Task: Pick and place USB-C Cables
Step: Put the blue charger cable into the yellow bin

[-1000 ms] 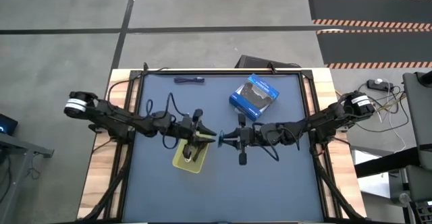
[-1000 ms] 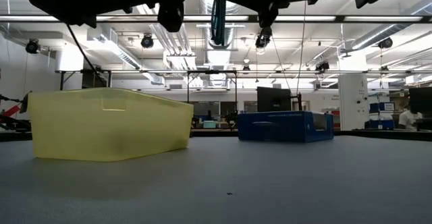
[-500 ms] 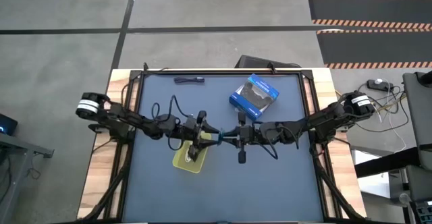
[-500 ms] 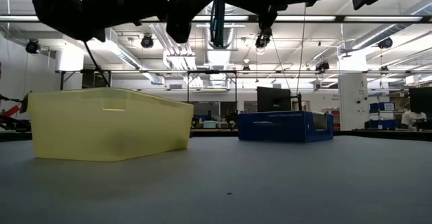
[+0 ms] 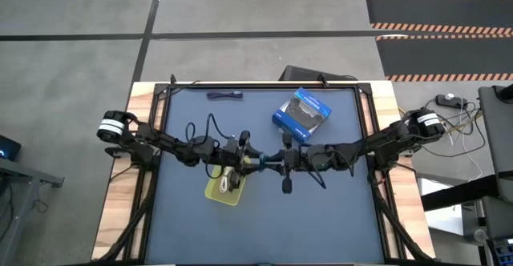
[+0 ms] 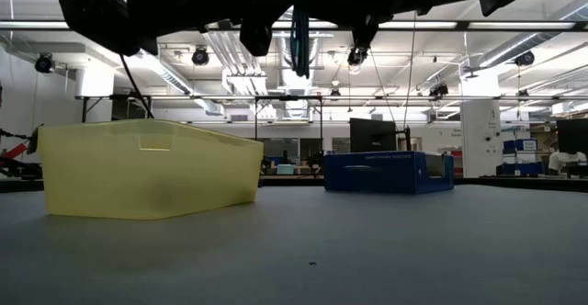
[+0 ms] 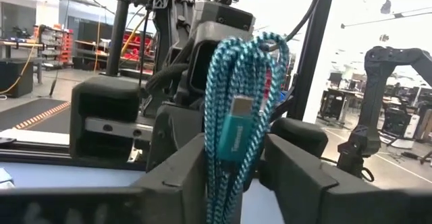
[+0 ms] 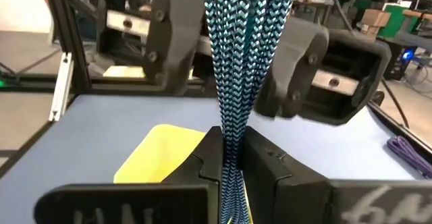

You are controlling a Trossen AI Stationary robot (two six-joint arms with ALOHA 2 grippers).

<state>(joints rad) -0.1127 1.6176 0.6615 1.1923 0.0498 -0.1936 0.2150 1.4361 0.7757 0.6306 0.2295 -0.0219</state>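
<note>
High view: my two hands meet mid-surface; right hand (image 5: 265, 163) grips the teal-green cable (image 7: 237, 126), hanging vertically, left hand (image 5: 250, 160) narrow around it.

Teal-and-white braided cable (image 7: 241, 123), yellow tray (image 6: 147, 169), blue-and-black box (image 5: 301, 114), purple cable (image 5: 225, 95).

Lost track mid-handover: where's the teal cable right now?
High view: the teal cable hangs mid-table between the left pincer and right pincer, above the yellow tray edge.

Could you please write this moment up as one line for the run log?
stage: mid-air handover | right gripper: shut on teal cable | left gripper: open around it | yellow tray: below | purple cable: table's far edge
</note>
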